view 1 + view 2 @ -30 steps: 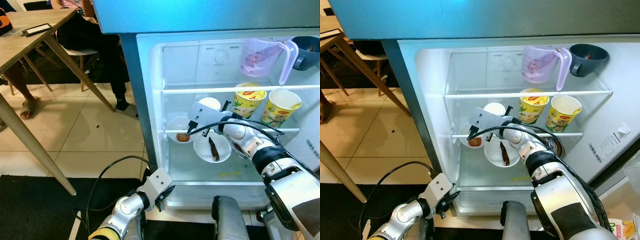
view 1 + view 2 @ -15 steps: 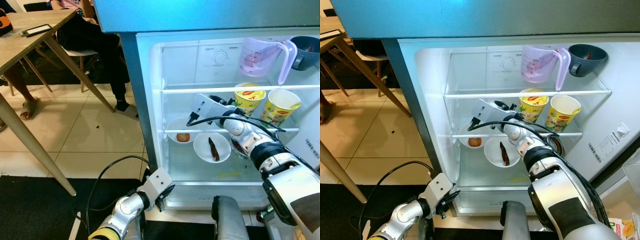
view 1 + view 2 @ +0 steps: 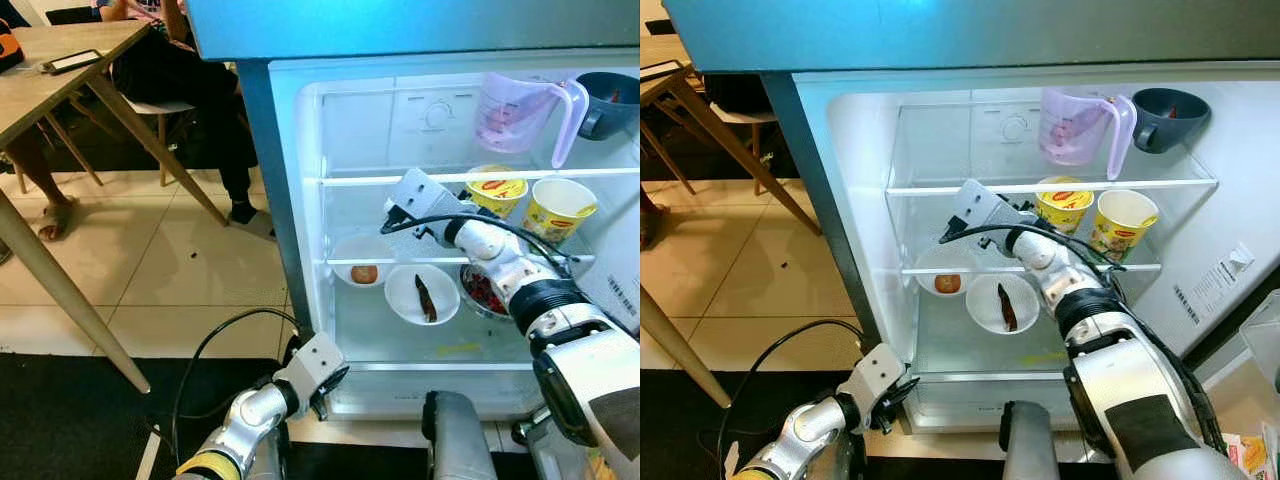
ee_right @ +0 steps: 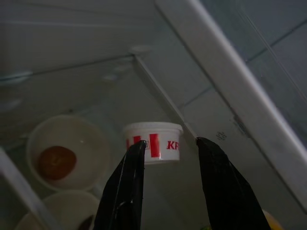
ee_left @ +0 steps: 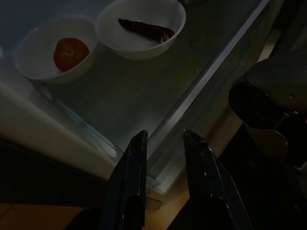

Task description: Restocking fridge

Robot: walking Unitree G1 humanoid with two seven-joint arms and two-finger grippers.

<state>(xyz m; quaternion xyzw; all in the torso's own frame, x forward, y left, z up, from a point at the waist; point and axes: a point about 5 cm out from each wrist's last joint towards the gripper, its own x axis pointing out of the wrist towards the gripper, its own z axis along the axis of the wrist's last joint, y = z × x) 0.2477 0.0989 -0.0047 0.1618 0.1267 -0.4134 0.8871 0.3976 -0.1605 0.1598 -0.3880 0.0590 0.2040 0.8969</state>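
— So, where's my right gripper (image 4: pixel 165 184) at this moment?

— Well, I've got it reaching into the open fridge (image 3: pixel 300 250), up over the middle glass shelf (image 3: pixel 930 270). Looking along its fingers (image 4: pixel 125 182) I see them spread apart, nothing between them. Past the gap stands a small white tub (image 4: pixel 153 143) with red stripes and red letters, sitting on that middle shelf toward the far wall.

— And below it?

— On the lower shelf sit two white bowls: the left bowl (image 3: pixel 362 258) holds a round orange-brown piece of food (image 3: pixel 365 274), the near bowl (image 3: pixel 421 295) just to its right holds a dark, long strip of food (image 3: pixel 424 298). Further right there's a third bowl (image 3: pixel 484 291) with something red in it, partly behind my arm.

— What about the cups?

— Two yellow noodle cups (image 3: pixel 1093 216) stand side by side on the right of the middle shelf. On the top shelf I see a clear pink jug (image 3: pixel 1080 124), and right of it a dark grey bowl (image 3: pixel 1170 112).

— And the left arm?

— My left gripper (image 5: pixel 163 143) hangs low in front of the fridge, fingers slightly apart and empty. Off to the far left a person (image 3: pixel 180 70) sits by a wooden table (image 3: pixel 60 75) with a phone (image 3: pixel 75 59) lying on it
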